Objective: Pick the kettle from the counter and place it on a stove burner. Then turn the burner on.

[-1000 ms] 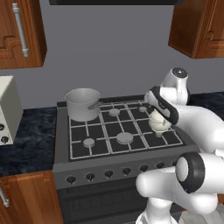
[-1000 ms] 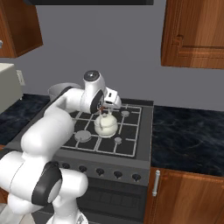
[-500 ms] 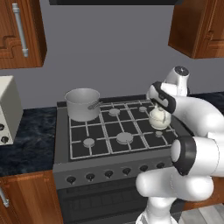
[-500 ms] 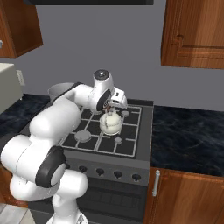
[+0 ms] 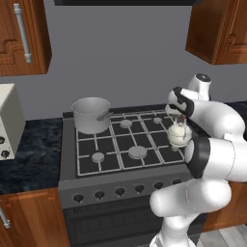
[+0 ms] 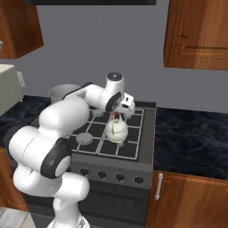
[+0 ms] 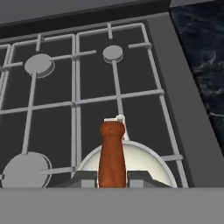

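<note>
The small cream-white kettle (image 5: 177,135) (image 6: 117,130) hangs over the front right part of the stove, and I cannot tell whether it touches the grate. My gripper (image 5: 179,117) (image 6: 117,115) (image 7: 112,179) is shut on the reddish-brown piece of its wire handle (image 7: 112,151), directly above the body (image 7: 146,162). A small round stove burner (image 7: 113,53) (image 5: 157,120) lies just beyond the kettle at the back right. The dark marbled counter (image 6: 191,133) (image 7: 202,39) runs to the right of the stove.
A big grey steel pot (image 5: 90,114) (image 6: 62,92) occupies the back left burner. Other burners (image 5: 137,152) (image 5: 98,157) lie bare. Knobs (image 5: 118,192) line the stove front. A white appliance (image 5: 7,120) stands on the left counter. Wooden cabinets (image 6: 196,33) hang above.
The kettle, still held by the handle, has shifted slightly to the right and lower over the stove. The arm's elbow has swung round.
</note>
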